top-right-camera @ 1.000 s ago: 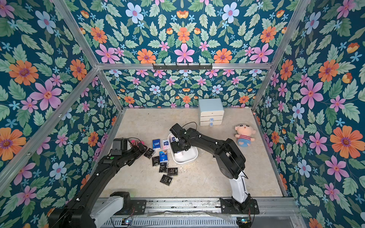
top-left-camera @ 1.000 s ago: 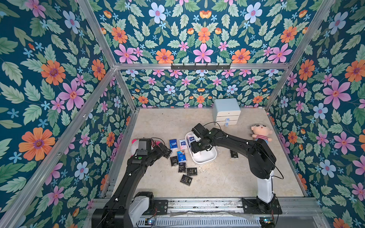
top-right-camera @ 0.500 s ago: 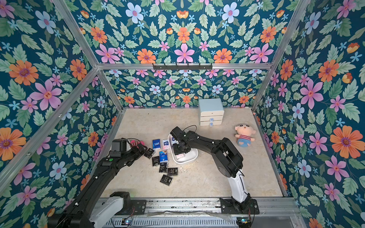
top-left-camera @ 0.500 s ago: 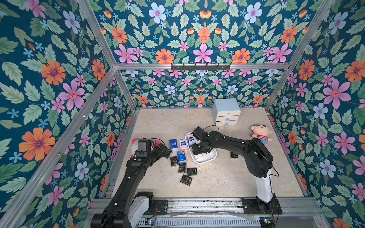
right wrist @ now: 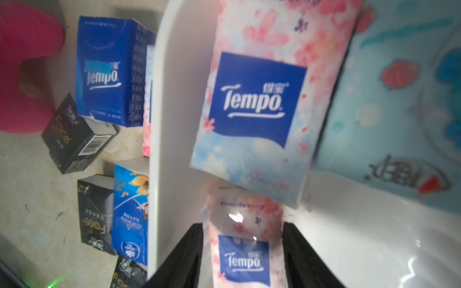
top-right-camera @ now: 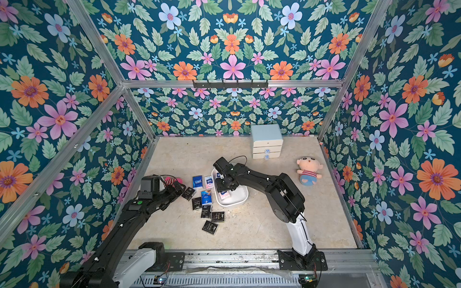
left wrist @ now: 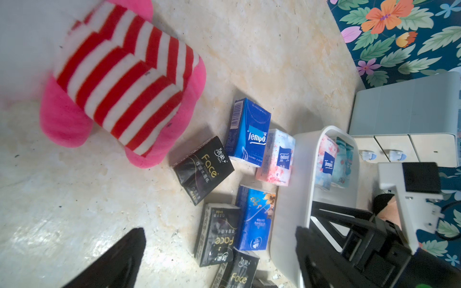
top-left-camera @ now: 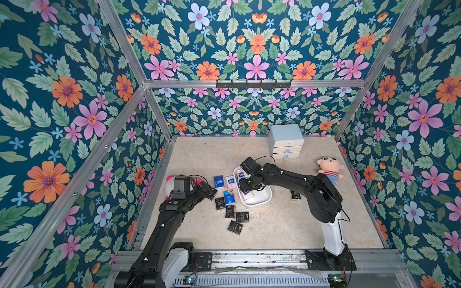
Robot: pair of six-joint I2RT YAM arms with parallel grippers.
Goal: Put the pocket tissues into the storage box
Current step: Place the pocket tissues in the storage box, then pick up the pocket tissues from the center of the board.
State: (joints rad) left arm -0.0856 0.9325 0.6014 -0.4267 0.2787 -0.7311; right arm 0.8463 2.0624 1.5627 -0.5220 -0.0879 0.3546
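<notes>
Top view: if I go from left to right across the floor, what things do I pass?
pink striped plush doll → dark blue tissue packet → white storage box → lone black tissue packet → plush doll in the striped shirt. The drawer cabinet is left out: it overlaps the black packet's place.

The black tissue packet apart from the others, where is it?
In a top view, the lone black packet lies right of the storage box, beside the right arm.
</notes>
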